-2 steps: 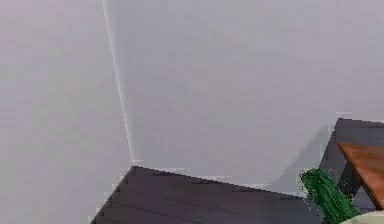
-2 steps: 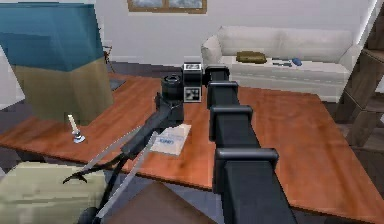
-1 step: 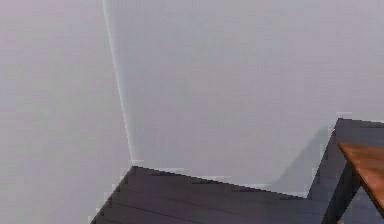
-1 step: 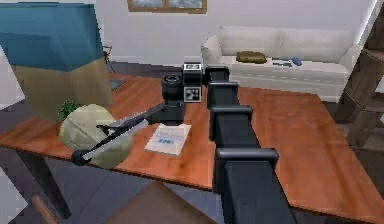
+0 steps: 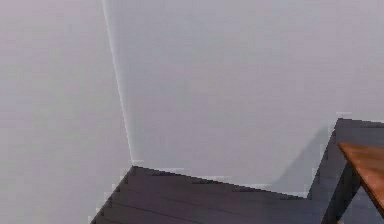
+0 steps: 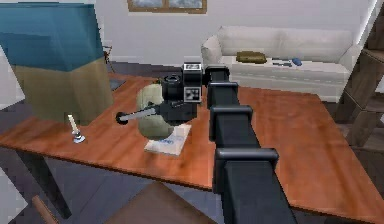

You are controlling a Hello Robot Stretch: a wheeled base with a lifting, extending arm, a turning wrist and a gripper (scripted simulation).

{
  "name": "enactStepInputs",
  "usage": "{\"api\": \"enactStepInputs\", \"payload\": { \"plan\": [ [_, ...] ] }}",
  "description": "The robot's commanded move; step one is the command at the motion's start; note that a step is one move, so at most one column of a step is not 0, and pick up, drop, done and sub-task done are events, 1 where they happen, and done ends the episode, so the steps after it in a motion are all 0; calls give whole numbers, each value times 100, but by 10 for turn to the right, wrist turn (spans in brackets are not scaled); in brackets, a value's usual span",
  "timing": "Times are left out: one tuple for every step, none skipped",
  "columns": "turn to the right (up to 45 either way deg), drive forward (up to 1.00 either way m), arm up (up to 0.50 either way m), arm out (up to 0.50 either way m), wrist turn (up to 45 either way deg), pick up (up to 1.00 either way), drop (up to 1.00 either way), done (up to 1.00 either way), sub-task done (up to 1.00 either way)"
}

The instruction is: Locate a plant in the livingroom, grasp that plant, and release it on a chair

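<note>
A wooden surface (image 5: 365,165) was seen at the forward view's right edge. In the arm side view, a blue-topped box (image 6: 55,60) and a candle-like thing (image 6: 72,126) were stood on it at left. The gripper (image 6: 122,118) was pointed leftward at 1 rounded olive thing (image 6: 152,128) set on a white sheet (image 6: 172,147). Whether this was the plant, how its long axis lay, and whether anything was held could not be told.
</note>
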Motion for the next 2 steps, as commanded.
{"api": "enactStepInputs", "payload": {
  "plan": [
    [0,0,0,0,60,0,0,0,0],
    [0,0,-32,0,0,0,0,0,0]
  ]
}}
